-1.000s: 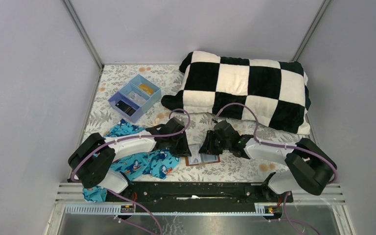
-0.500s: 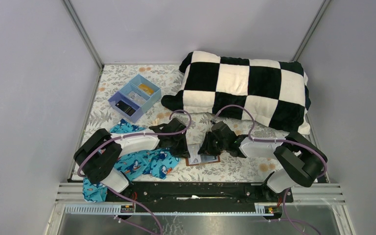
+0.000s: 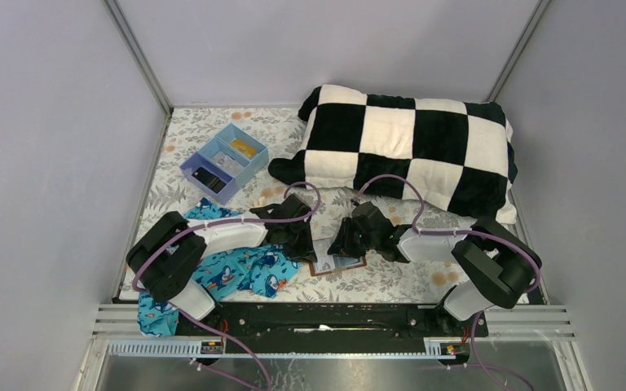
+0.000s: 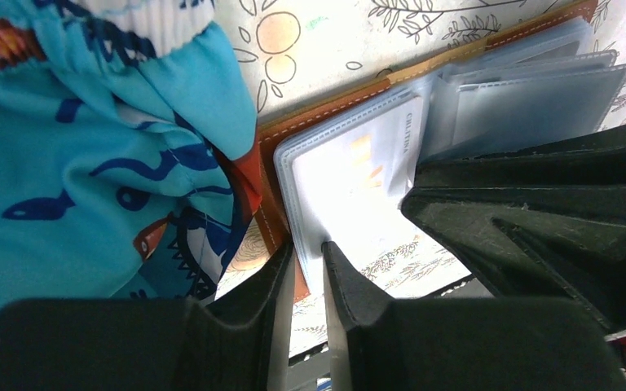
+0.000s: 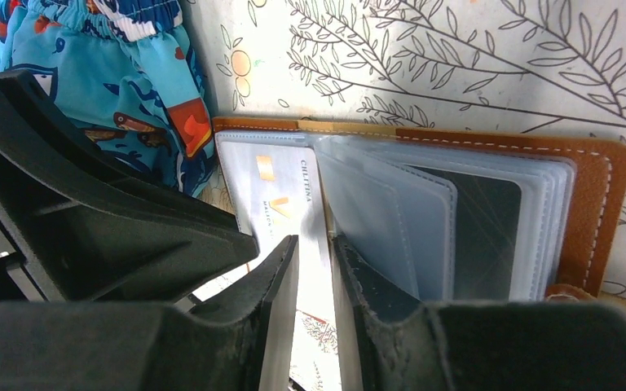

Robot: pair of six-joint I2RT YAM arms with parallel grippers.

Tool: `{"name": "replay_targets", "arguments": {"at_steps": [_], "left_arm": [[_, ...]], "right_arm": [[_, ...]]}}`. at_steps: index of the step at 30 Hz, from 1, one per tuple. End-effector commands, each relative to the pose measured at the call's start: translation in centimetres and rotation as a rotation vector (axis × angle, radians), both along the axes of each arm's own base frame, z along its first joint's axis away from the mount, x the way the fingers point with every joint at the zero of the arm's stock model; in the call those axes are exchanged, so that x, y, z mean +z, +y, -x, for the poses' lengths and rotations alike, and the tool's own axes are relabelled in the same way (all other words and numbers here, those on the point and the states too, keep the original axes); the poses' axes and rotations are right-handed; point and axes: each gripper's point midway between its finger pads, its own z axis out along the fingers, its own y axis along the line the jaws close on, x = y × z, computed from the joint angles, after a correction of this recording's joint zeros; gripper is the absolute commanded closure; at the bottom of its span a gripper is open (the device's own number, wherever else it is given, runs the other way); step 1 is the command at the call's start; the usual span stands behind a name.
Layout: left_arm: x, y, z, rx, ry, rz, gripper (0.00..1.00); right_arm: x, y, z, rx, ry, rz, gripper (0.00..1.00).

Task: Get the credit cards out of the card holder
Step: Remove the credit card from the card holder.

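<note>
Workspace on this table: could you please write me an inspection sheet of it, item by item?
Surface: floral-printed cloth, largely covered.
Job's things: brown leather card holder lies open, clear sleeves fanned; whitish card sits inside the left sleeve.
Clutter: blue fish-patterned fabric overlaps the holder's left edge; blue divided tray far left; black-and-white checkered pillow at the back.
Claws: left claw and right claw are both nearly closed at that sleeve; a firm grip cannot be confirmed.
Cables: purple cables loop above both arms.
Surroundings: grey walls; black beam and metal rails along the front edge.
</note>
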Motion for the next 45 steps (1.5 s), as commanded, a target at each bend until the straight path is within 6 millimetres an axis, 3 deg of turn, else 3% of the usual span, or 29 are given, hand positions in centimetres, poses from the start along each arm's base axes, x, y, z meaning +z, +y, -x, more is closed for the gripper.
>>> {"name": "replay_targets", "arguments": {"at_steps": [1,6,12,18,25,29,45], "left_arm": [[-2.0,0.5,-0.4,-0.008,-0.017,-0.056,0.77],[-2.2,0.6,-0.4,-0.006,-0.011,-0.061,0.78],[-2.6,0.5,-0.4,-0.012,-0.006,-0.067,0.81],[-4.1,0.1,-1.1,-0.033,-0.002,-0.093,1.0],[-4.3,-0.3,-1.3,-0.041,-0.004,-0.083,1.0],[-4.1,-0.4,-1.4,-0.047,-0.013,-0.078,1.0],[-2.5,-1.4,-1.9,-0.162,-0.065,-0.05,1.0]], "right_arm": [[-2.0,-0.9,0.8,-0.004,0.036,0.075,0.7],[-2.6,-3.1,0.0,-0.042,-0.008,0.192,0.69],[-3.1,-2.5,0.5,-0.028,0.014,0.16,0.72],[-2.9,-1.5,1.0,-0.016,0.03,0.076,0.79],[-1.2,-0.4,1.4,0.008,0.003,-0.034,0.85],[-0.3,-0.2,1.4,0.015,-0.014,-0.06,1.0],[1.6,-3.1,2.2,-0.043,-0.082,-0.044,1.0]]}}
